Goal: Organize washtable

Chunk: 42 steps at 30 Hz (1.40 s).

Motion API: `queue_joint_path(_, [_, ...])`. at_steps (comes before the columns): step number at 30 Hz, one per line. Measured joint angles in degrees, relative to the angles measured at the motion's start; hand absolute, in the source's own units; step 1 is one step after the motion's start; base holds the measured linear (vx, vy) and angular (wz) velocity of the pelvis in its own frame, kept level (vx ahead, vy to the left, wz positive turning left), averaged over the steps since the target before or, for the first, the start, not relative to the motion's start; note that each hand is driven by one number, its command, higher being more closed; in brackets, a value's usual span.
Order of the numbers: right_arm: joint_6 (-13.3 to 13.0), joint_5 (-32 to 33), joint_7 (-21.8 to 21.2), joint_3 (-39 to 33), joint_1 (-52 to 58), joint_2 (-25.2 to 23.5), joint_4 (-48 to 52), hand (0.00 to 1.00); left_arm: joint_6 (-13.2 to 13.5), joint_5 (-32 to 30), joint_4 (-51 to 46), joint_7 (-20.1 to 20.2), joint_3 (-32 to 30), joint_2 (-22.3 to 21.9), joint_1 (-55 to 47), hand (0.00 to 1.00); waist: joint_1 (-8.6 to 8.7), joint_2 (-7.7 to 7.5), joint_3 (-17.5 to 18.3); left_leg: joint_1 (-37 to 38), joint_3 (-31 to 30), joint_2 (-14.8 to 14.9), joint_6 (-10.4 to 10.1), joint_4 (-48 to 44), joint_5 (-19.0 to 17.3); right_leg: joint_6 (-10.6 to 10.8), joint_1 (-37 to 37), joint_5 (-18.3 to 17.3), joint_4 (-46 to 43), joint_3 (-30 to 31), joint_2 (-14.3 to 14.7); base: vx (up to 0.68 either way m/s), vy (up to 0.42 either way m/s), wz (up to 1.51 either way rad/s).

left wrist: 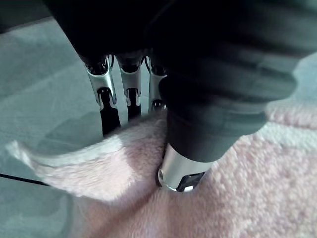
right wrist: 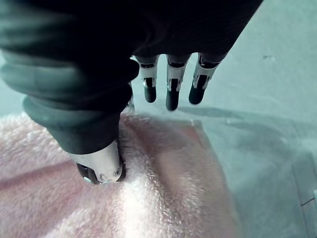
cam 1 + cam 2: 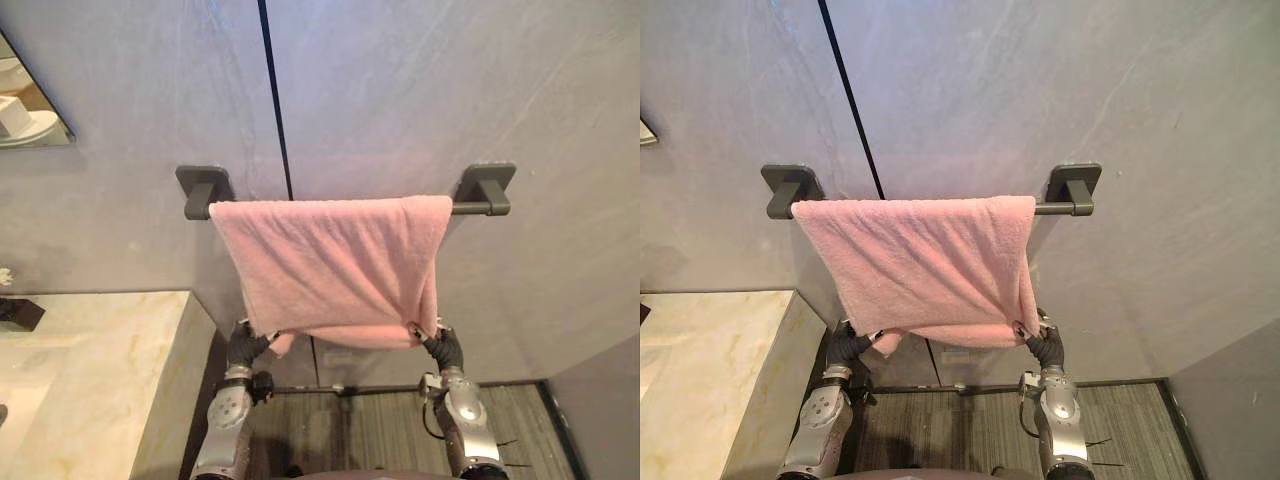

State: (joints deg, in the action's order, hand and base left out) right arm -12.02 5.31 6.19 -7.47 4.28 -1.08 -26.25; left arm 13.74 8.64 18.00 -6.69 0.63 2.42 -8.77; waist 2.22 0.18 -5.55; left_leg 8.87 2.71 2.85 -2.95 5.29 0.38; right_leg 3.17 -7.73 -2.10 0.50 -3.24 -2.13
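A pink towel (image 3: pixel 330 265) hangs folded over a dark grey bar (image 3: pixel 480 208) on the grey wall. Its lower edge is drawn out from the wall between my two hands. My left hand (image 3: pixel 245 345) is at the lower left corner. Its fingers (image 1: pixel 106 114) go behind the towel's edge (image 1: pixel 247 188) and its thumb (image 1: pixel 181 173) presses on the front, pinching the cloth. My right hand (image 3: pixel 442 348) is at the lower right corner. There the thumb (image 2: pixel 99 166) rests on the towel (image 2: pixel 163 188), while three fingers (image 2: pixel 171 94) stay straight and clear of the cloth.
A pale marble counter (image 3: pixel 90 370) stands at the left, its side wall close to my left arm. A mirror's corner (image 3: pixel 25 110) shows at the upper left. Grey floor (image 3: pixel 350 430) lies below the towel, and a grey side wall (image 3: pixel 600 410) rises at the lower right.
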Motion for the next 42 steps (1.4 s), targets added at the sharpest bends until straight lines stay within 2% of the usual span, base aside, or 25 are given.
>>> queue_joint_path(7, [0.1, 2.2, 3.8, -4.9, 4.8, 0.6, 0.1, 0.00, -0.2, 3.5, 0.0, -1.2, -4.1, 0.7, -4.4, 0.00, -0.21, -0.02, 0.0, 0.1, 0.2, 0.2, 0.1, -0.2, -0.1, 0.0, -0.1, 0.0, -0.2, 0.1, -0.2, -0.03, -0.013, -0.01])
queue_joint_path(13, [0.2, 3.8, 4.3, -7.1, 7.7, 0.3, 3.2, 0.00, -0.3, 4.2, -4.6, -2.4, -6.1, 0.6, -6.1, 0.00, -0.27, -0.28, 0.4, 0.2, 0.5, 0.3, -0.2, -0.2, -0.3, -0.1, 0.1, -0.3, -0.5, 0.1, -0.2, -0.07, -0.019, -0.01])
queue_joint_path(16, [0.9, 4.3, 6.2, -10.8, 8.5, 0.3, 11.0, 0.00, -0.1, 4.2, -12.5, -3.6, -8.9, 0.4, -6.2, 0.00, -0.46, -0.51, 0.6, -0.1, 0.5, 0.3, 0.0, -0.1, -0.5, 0.0, 0.1, -0.6, -0.5, 0.0, -0.7, -0.02, -0.003, 0.04])
queue_joint_path(23, [0.5, 4.3, 8.1, -15.4, 6.1, 0.5, 25.7, 0.00, 1.7, 4.3, -28.8, -4.9, -11.9, 0.3, -5.4, 0.00, -0.42, -0.73, 2.4, -0.1, 0.4, 0.0, 0.3, -1.4, -0.5, -0.3, -0.3, -0.3, -0.5, 0.1, -0.9, 0.00, 0.000, 0.00])
queue_joint_path(26, [-1.3, 4.1, 9.1, -17.8, 3.6, 0.6, 33.6, 0.00, 3.7, 4.3, -36.7, -5.8, -12.9, 0.3, -3.2, 0.00, -0.19, -0.70, 2.4, 0.1, 0.3, 0.0, 0.4, -1.6, -0.6, -0.3, -0.6, -0.3, -0.5, 0.0, -0.9, -0.01, -0.005, 0.01])
queue_joint_path(29, [-4.2, 4.1, 9.9, -18.0, 0.9, 2.3, 43.3, 0.00, 6.4, 5.4, -44.0, -6.1, -14.2, 0.9, -1.3, 0.00, -0.05, -0.32, 2.2, 0.5, 0.4, 0.0, 0.4, -2.1, -1.0, -0.3, -1.0, -0.3, -0.6, 0.2, -0.9, -0.06, -0.014, -0.04])
queue_joint_path(31, [-6.9, 5.1, 8.5, -16.3, -1.5, 4.6, 49.1, 0.00, 8.3, 8.3, -48.6, -5.5, -13.6, 2.6, -0.5, 0.00, 0.01, 0.19, 2.3, 0.8, 0.5, 0.0, 0.5, -2.3, -1.3, -0.2, -1.0, -0.4, -0.6, 0.5, -0.9, -0.08, -0.012, -0.07])
queue_joint_path(33, [-8.9, 7.1, 6.4, -13.0, -4.0, 7.8, 53.2, 0.00, 9.7, 11.6, -51.4, -3.4, -11.3, 5.2, 1.6, 0.00, 0.05, 0.58, 2.5, 0.8, 0.6, 0.0, 0.5, -2.2, -1.4, -0.3, -1.0, -0.4, -0.5, 0.7, -0.8, -0.06, -0.016, -0.05])
queue_joint_path(34, [-10.1, 8.9, 4.2, -9.1, -6.3, 10.3, 55.1, 0.00, 10.6, 13.4, -52.7, -1.6, -8.4, 7.6, 3.4, 0.00, 0.06, 0.78, 2.7, 0.9, 0.7, 0.0, 0.5, -2.2, -1.3, -0.3, -1.0, -0.4, -0.5, 0.8, -0.8, -0.05, -0.016, -0.03])
queue_joint_path(35, [-10.3, 9.7, 3.3, -7.6, -7.1, 11.1, 55.6, 0.00, 10.7, 13.9, -53.1, -0.8, -7.0, 8.4, 4.0, 0.00, 0.07, 0.84, 2.7, 0.9, 0.7, 0.0, 0.5, -2.3, -1.3, -0.3, -1.0, -0.3, -0.5, 0.8, -0.7, -0.05, -0.020, -0.02])
queue_joint_path(37, [-11.0, 12.9, -0.9, 0.5, -11.3, 14.0, 57.2, 0.00, 11.0, 16.3, -54.0, 3.2, 0.7, 11.6, 6.8, 0.00, 0.04, 0.94, 2.8, 0.9, 0.8, 0.0, 0.5, -2.3, -1.3, -0.2, -1.0, -0.2, -0.5, 0.9, -0.5, 0.00, 0.000, 0.00])
queue_joint_path(39, [-11.2, 15.5, -4.0, 6.0, -13.7, 15.4, 57.2, 0.00, 10.8, 18.6, -53.8, 6.5, 5.9, 13.6, 8.5, 0.00, -0.01, 0.89, 2.9, 0.9, 0.9, -0.1, 0.5, -2.3, -1.3, -0.2, -0.9, -0.2, -0.5, 1.1, -0.4, -0.01, -0.012, -0.04])
queue_joint_path(41, [-11.1, 19.4, -8.5, 15.5, -16.9, 18.7, 56.9, 0.00, 10.0, 20.6, -51.2, 10.7, 14.2, 17.6, 11.2, 0.00, -0.05, 0.81, 2.9, 1.0, 1.2, -0.2, 0.5, -2.3, -1.3, -0.2, -0.9, -0.2, -0.5, 1.3, -0.4, 0.01, -0.006, -0.05])
queue_joint_path(42, [-11.1, 20.0, -9.4, 17.3, -17.4, 19.6, 56.9, 0.00, 9.7, 20.8, -50.4, 11.4, 15.7, 18.5, 11.7, 0.00, -0.10, 0.80, 2.9, 0.9, 1.2, -0.2, 0.5, -2.3, -1.3, -0.2, -0.9, -0.2, -0.5, 1.4, -0.4, 0.02, -0.003, -0.05])
